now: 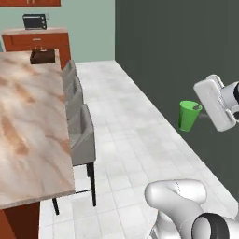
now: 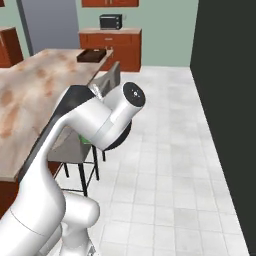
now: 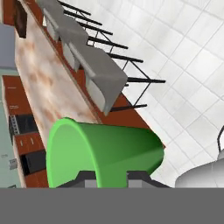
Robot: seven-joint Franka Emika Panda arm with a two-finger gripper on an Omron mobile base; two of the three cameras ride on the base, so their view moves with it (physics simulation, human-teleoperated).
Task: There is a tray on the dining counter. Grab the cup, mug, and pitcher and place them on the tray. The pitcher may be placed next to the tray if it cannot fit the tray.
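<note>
My gripper [image 1: 198, 108] is shut on the bright green cup [image 1: 187, 115], holding it in the air above the tiled floor, well right of the dining counter [image 1: 28, 121]. In the hand view the cup [image 3: 109, 148] lies across the bottom, pinched between the two fingertips [image 3: 87, 176], its open rim facing left. A sliver of the cup [image 2: 86, 140] peeks out behind my arm. The dark brown tray [image 1: 43, 57] sits at the far end of the counter, also seen as the tray [image 2: 91, 55] in the right base view. The mug and the pitcher are out of view.
Grey stools [image 1: 81, 135] line the counter's right side, between the counter and me. A dark wall [image 1: 177, 46] stands close on the right. Behind the counter is a wooden cabinet [image 1: 37, 39] with a black microwave [image 1: 35, 21]. Open tiled floor [image 1: 126, 116] runs ahead.
</note>
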